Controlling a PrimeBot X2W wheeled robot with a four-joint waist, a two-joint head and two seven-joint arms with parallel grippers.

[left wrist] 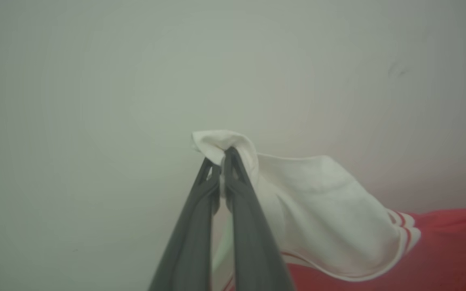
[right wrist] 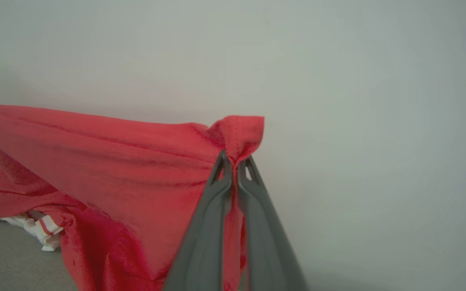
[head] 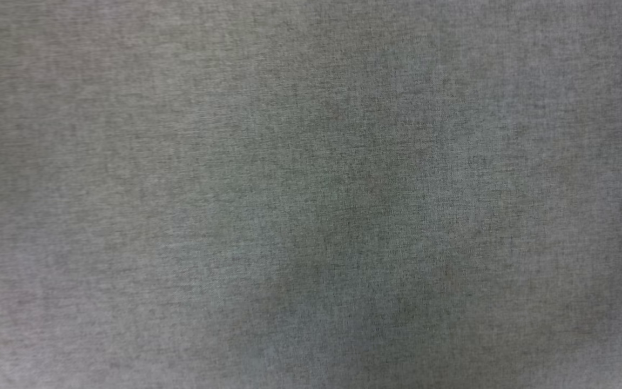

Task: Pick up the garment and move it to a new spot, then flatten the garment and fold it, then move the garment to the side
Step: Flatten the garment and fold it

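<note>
- The garment [right wrist: 115,161] is lifted and hangs between the two grippers. In the right wrist view its red body stretches from the pinched corner away to the left and drapes downward.
- The white sleeve [left wrist: 330,202] shows in the left wrist view, with red-and-white striped trim [left wrist: 405,232] where it meets the red body at the lower right.
- The left gripper [left wrist: 221,159] is clamped on a bunched fold at the end of the white sleeve. The two dark fingers meet at their tips, and cloth is gathered above and around them.
- The right gripper [right wrist: 235,161] is clamped on a corner of the red fabric. The fingertips are pressed together, and a small tuft of red cloth stands above them.
- A white piece with a red stripe [right wrist: 41,230] sits under the red body at the lower left of the right wrist view, on or just above the grey woven surface [right wrist: 10,258]. Contact cannot be confirmed.
- The head view shows the grey woven surface [head: 311,194] at close range, slightly blurred.
- Behind the garment in both wrist views is a plain pale background [left wrist: 95,81].
</note>
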